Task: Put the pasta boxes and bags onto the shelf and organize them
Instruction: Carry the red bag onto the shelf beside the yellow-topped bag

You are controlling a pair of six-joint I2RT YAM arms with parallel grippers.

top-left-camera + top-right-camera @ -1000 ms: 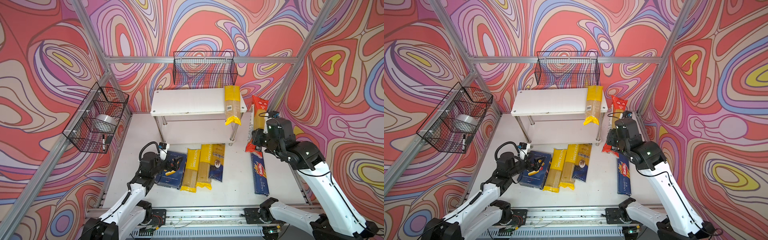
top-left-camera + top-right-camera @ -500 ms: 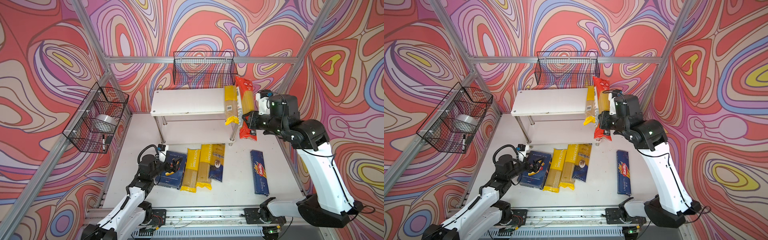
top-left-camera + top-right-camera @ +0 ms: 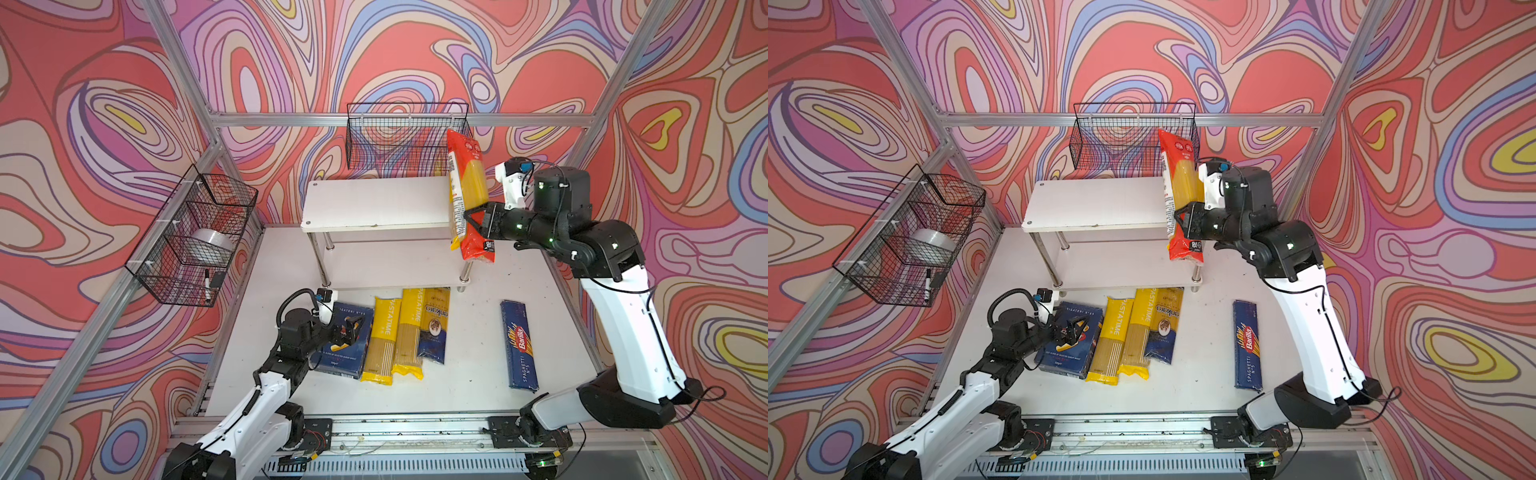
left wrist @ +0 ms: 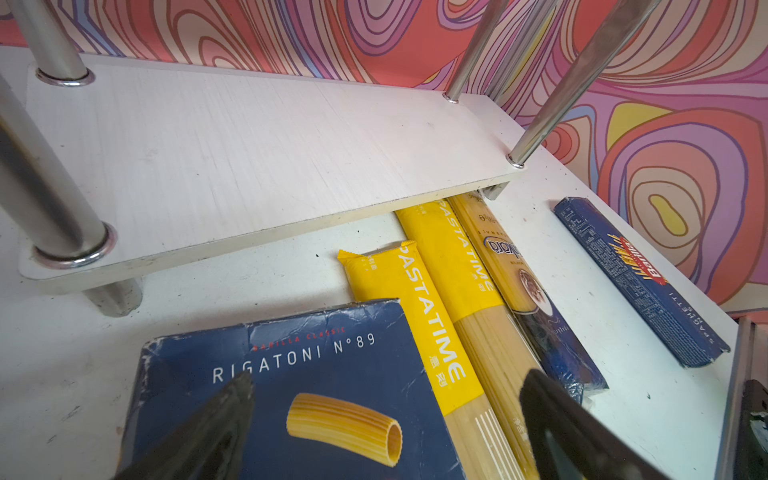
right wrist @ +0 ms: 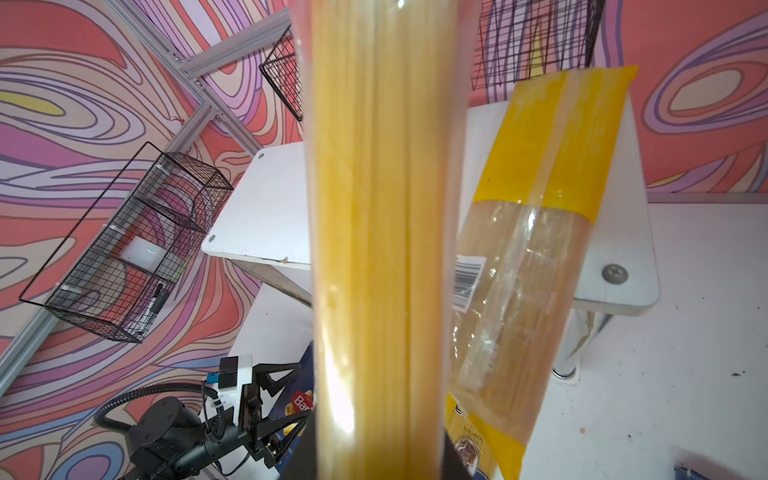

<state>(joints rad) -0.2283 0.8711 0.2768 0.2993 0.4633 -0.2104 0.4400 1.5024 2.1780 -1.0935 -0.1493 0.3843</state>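
Spaghetti pack (image 3: 471, 183) hangs clamped in right end effector (image 3: 473, 222) near shelf (image 3: 374, 203).

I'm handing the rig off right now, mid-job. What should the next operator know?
Right gripper: shut on the red-and-clear spaghetti bag, held in the air at the right end of the shelf's top board, not yet laid down.
Left gripper: open over the rigatoni box.
Done: one yellow spaghetti bag lies on the top board.
Left: on the table, the rigatoni box, two Pastatime bags, the ankara bag, the Spaghetti n.5 box.
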